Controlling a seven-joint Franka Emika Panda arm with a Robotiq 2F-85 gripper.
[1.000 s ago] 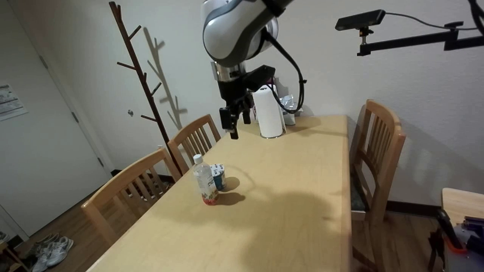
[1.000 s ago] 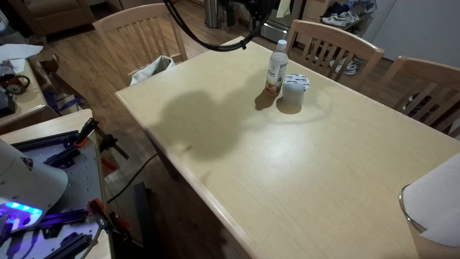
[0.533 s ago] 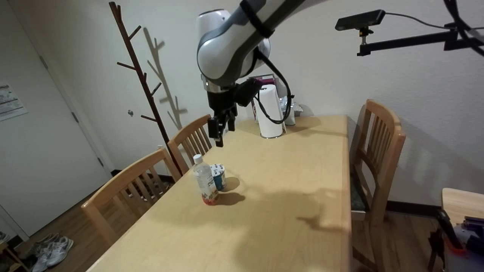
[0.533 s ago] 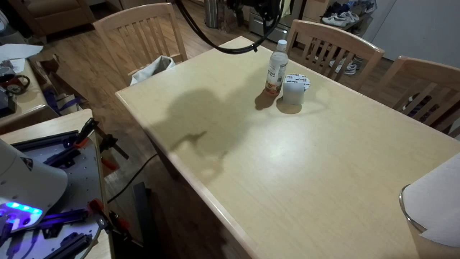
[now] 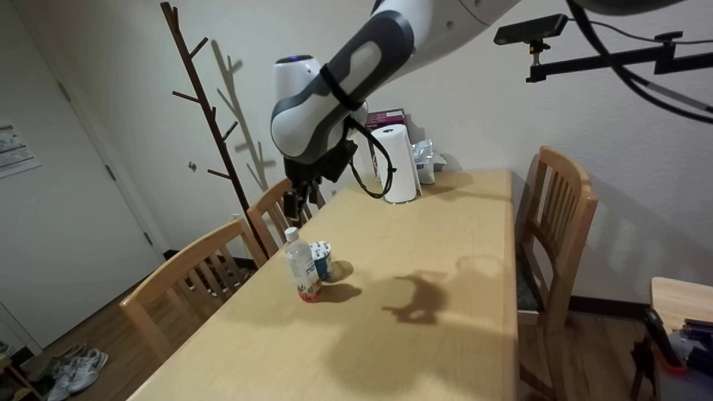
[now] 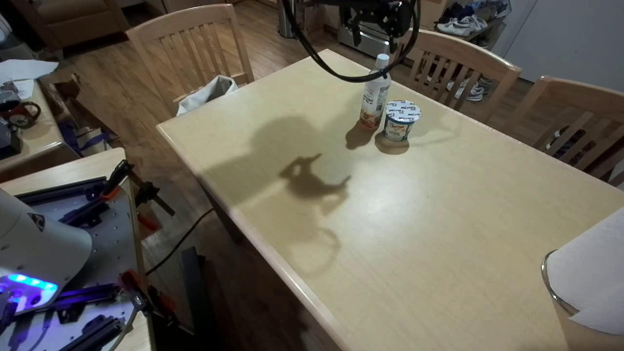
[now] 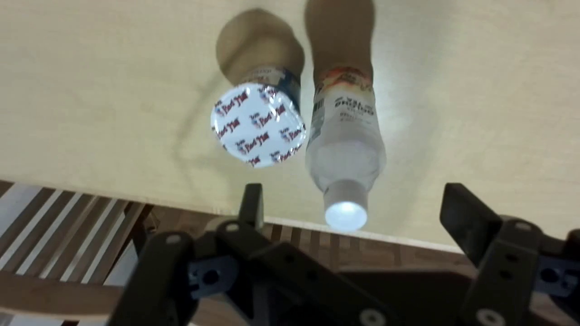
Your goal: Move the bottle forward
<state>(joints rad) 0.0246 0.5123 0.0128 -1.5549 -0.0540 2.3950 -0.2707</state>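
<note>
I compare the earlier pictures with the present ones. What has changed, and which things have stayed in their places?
In an exterior view, the tool has moved down and to the picture's left, closer to the bottle. It has taken hold of nothing and let go of nothing. The bottle, the cup and the paper towel roll stayed standing where they were.

A slim clear plastic bottle (image 6: 374, 99) with a white cap, a pale printed label and a reddish patterned lower end stands upright on the pale wood-grained surface (image 6: 438, 234), capped, near one long edge.
</note>
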